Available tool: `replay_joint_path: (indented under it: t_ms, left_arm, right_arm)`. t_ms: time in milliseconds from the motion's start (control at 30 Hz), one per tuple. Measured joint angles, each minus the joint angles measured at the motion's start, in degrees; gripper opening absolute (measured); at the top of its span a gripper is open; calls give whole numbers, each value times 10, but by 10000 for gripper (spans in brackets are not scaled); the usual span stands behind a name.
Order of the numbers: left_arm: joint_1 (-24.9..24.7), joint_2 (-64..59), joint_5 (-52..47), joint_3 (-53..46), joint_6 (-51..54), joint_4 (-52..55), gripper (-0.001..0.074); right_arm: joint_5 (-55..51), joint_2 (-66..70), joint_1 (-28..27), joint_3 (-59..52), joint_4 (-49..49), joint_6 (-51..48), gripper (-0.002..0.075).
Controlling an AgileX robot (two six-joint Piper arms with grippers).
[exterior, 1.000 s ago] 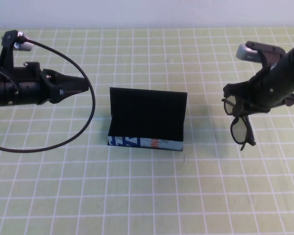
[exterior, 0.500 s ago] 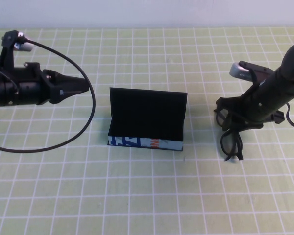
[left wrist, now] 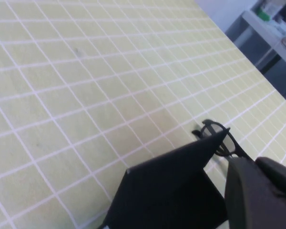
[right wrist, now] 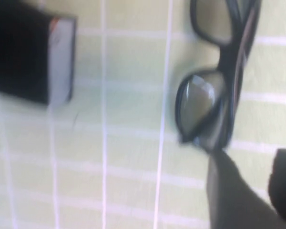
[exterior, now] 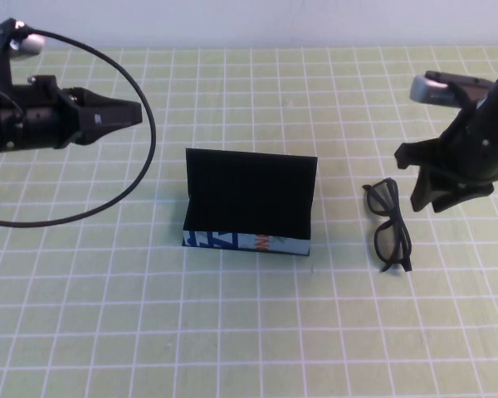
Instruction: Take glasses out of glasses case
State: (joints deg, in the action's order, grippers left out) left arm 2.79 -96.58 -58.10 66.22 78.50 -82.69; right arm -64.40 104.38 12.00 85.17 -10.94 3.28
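The black glasses (exterior: 388, 225) lie on the table to the right of the glasses case (exterior: 249, 199), arms folded. The case stands open with its flap lid upright and its blue printed front side facing me. My right gripper (exterior: 412, 177) is open and empty, just to the right of and above the glasses, apart from them. The right wrist view shows the glasses (right wrist: 214, 95) beyond the open gripper (right wrist: 248, 155), with the case (right wrist: 28, 52) further off. My left gripper (exterior: 134, 112) is shut and empty, hovering to the left of and behind the case. The left wrist view shows the gripper (left wrist: 250, 164), the case (left wrist: 167, 191) and the glasses (left wrist: 219, 138).
The table is covered by a yellow-green mat with a white grid (exterior: 249, 332). A black cable (exterior: 141, 157) loops from the left arm over the table's left side. Shelves and clutter (left wrist: 276, 19) stand beyond the table's edge.
The right gripper has let go of the glasses, which now lie on the table, and has drawn back up and to the right. The left arm has shifted back and left.
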Motion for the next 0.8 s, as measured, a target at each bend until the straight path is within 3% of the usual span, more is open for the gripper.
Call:
replay_joint_path:
  t_ms: [167, 333, 800]
  left_arm:
    - [0, 73, 57, -4, -2, 31, -4]
    - [0, 218, 145, -66, 0, 44, -4]
    - [0, 643, 382, -383, 18, 11, -4]
  right_arm:
    - [-34, -130, 4, -53, 7, 3, 78]
    - [-7, -322, 35, -173, 10, 5, 1]
    - [99, -833, 47, -450, 32, 5, -15]
